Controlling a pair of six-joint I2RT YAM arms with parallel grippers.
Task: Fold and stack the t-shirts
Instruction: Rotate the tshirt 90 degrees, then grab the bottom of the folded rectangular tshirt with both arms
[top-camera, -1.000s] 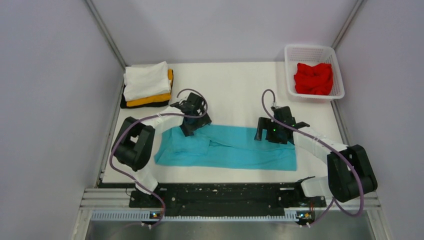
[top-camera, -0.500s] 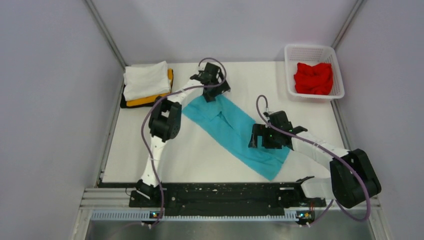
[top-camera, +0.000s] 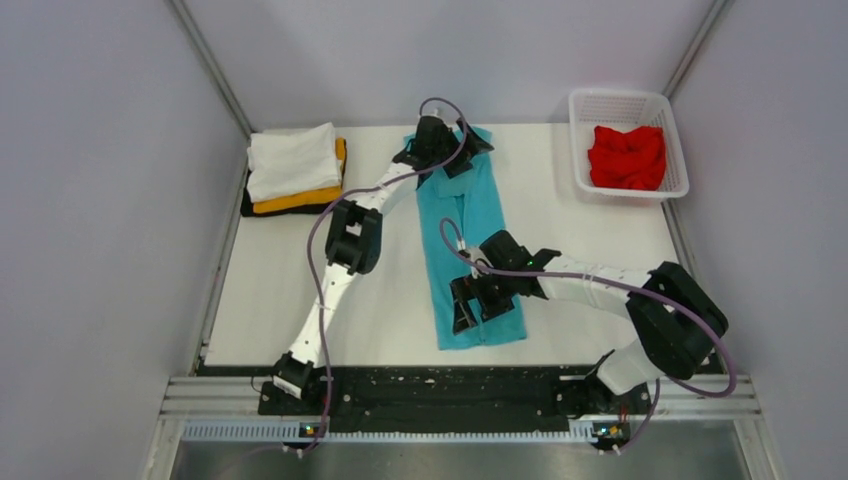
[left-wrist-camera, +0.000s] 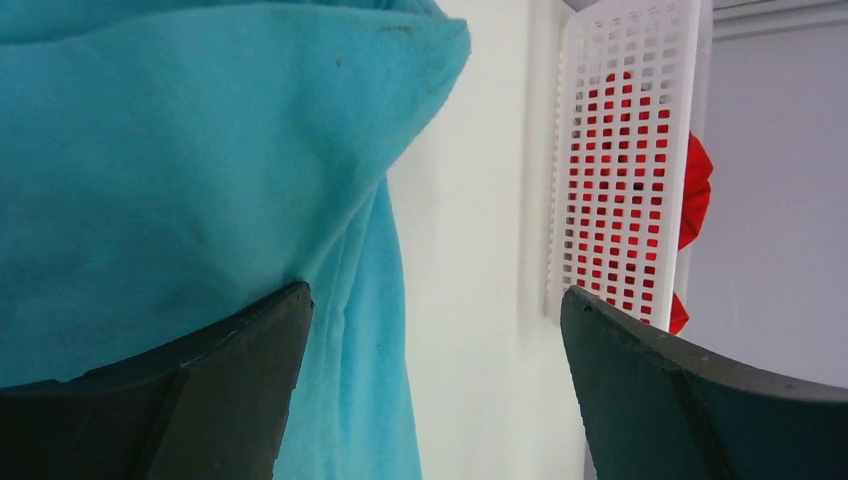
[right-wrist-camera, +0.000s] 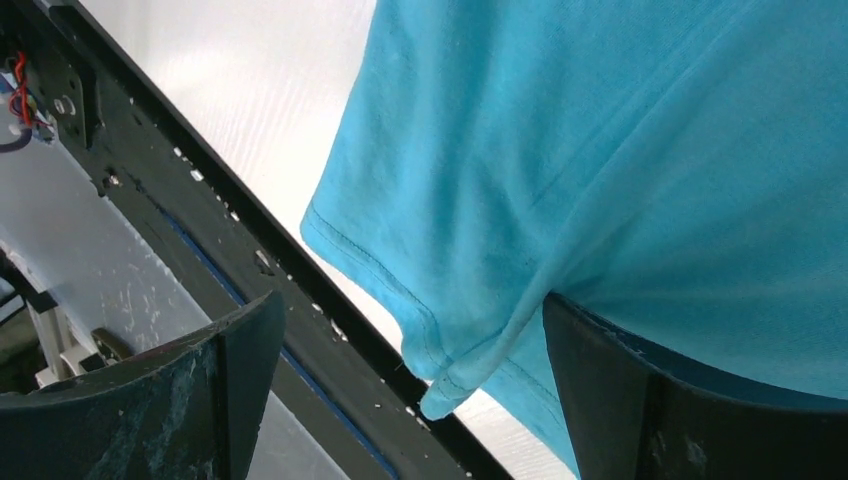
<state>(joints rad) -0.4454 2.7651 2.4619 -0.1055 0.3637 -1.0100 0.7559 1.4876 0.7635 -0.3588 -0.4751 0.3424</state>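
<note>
The turquoise t-shirt (top-camera: 470, 220) lies as a long narrow strip running from the far edge toward the near edge of the white table (top-camera: 290, 290). My left gripper (top-camera: 452, 155) is at its far end with jaws wide apart. In the left wrist view (left-wrist-camera: 435, 300) the cloth (left-wrist-camera: 180, 170) lies behind the left finger. My right gripper (top-camera: 468, 305) is at the near end, jaws wide apart. In the right wrist view (right-wrist-camera: 412, 300) the hem (right-wrist-camera: 600, 150) lies between the fingers. White (top-camera: 293, 160), yellow-orange (top-camera: 300, 199) and black (top-camera: 247, 207) tees sit folded and stacked at the far left.
A white mesh basket (top-camera: 625, 95) at the far right corner holds the crumpled red t-shirt (top-camera: 627, 155); the basket also shows in the left wrist view (left-wrist-camera: 620, 170). The black front rail (top-camera: 430, 390) runs along the near edge, just below the shirt's hem.
The turquoise shirt has swung from lying across the table to lying lengthwise. My left gripper moved to the far edge, my right gripper moved left and nearer.
</note>
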